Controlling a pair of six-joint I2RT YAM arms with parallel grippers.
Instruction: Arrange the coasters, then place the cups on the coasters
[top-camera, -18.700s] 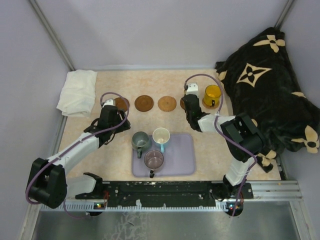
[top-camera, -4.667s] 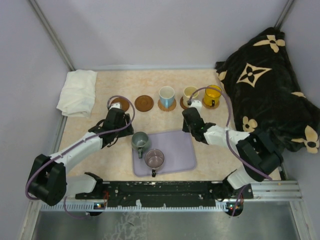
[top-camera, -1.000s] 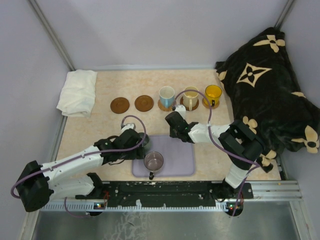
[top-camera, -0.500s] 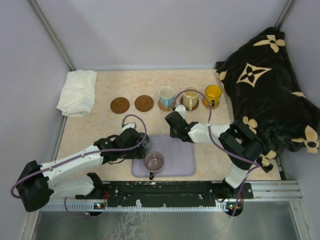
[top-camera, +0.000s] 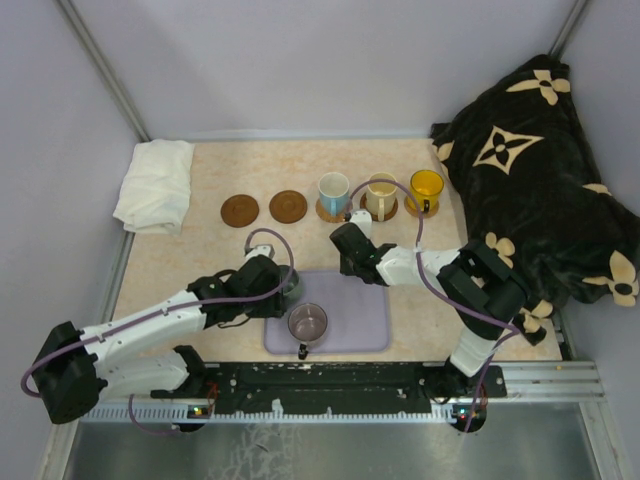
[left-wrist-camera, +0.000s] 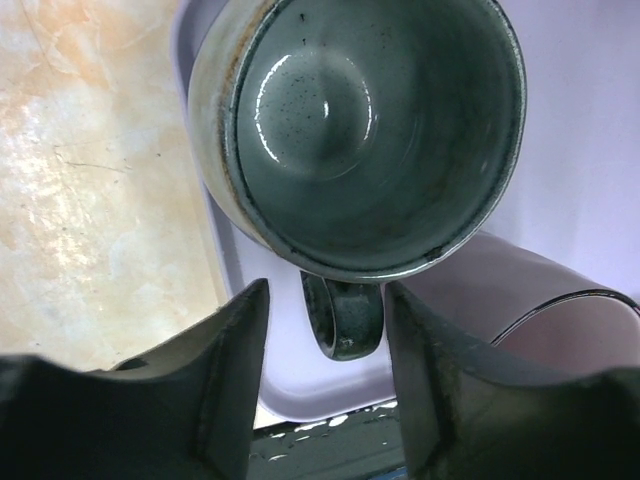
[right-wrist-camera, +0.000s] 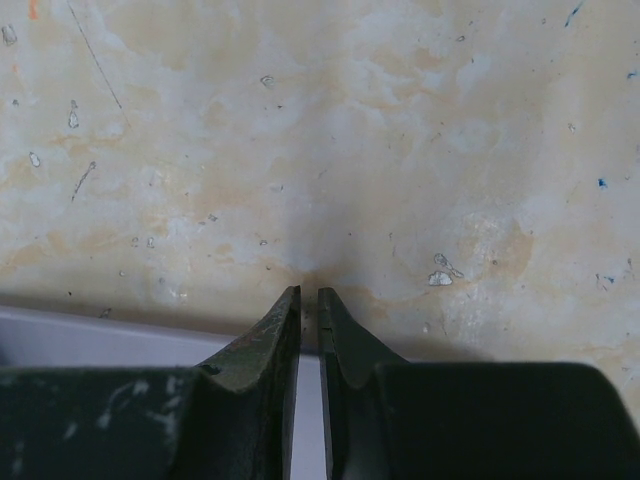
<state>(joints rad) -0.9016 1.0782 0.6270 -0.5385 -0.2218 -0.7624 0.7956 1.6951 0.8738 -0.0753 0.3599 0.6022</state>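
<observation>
Left wrist: left gripper (left-wrist-camera: 325, 295) spread astride grey-green mug (left-wrist-camera: 370, 130) handle (left-wrist-camera: 345, 320) on lavender tray (left-wrist-camera: 590, 120), so centre before pinching; right gripper (right-wrist-camera: 309, 295) pressed together, empty.

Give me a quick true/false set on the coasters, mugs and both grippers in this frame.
1. Two round brown coasters have no mug on them. True.
2. The white-and-blue mug, cream mug and bright yellow mug each stand on a coaster. True.
3. The translucent purplish mug is on a coaster. False: it sits on the lavender rectangular tray.
4. The left gripper has its fingers either side of the grey-green mug's handle. True.
5. The right gripper holds the yellow mug. False: it is shut on nothing, low over the beige tabletop by the tray edge.
</observation>
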